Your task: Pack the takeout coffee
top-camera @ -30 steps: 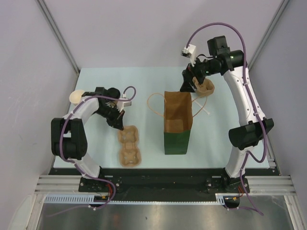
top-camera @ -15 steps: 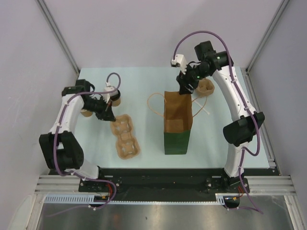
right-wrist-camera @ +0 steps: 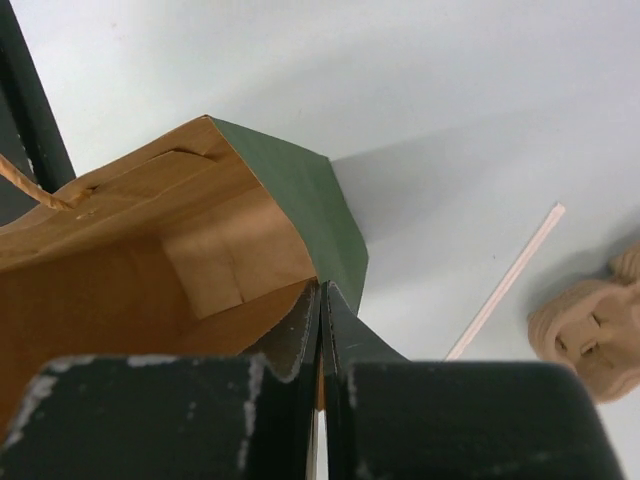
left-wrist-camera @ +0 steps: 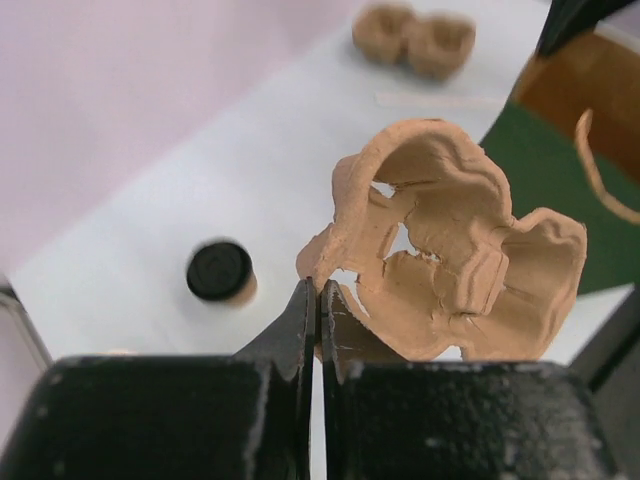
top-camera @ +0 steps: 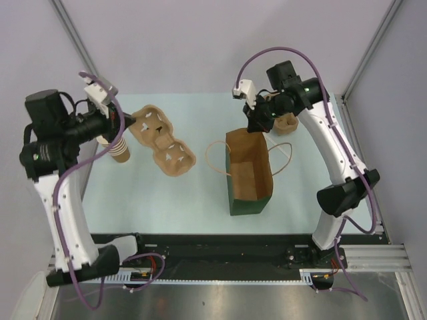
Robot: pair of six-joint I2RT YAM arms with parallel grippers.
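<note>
The left pincer [left-wrist-camera: 318, 292] is shut tight on the edge of a brown cup tray [left-wrist-camera: 450, 260] and holds it up in the air. The takeout coffee [left-wrist-camera: 220, 272] stands on the table [left-wrist-camera: 250, 170] well below this pincer, and nothing touches it. The right pincer [right-wrist-camera: 322, 292] is shut on the top edge of the paper bag [right-wrist-camera: 150, 270]. A thin stick [right-wrist-camera: 505, 285] lies on the table just past it.

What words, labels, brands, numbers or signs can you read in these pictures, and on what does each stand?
None can be read.
The bag is plain brown inside and plain green outside.
The carrier and the cup stack show no print.
The coffee is blurred; no print can be made out on its black lid.
</note>
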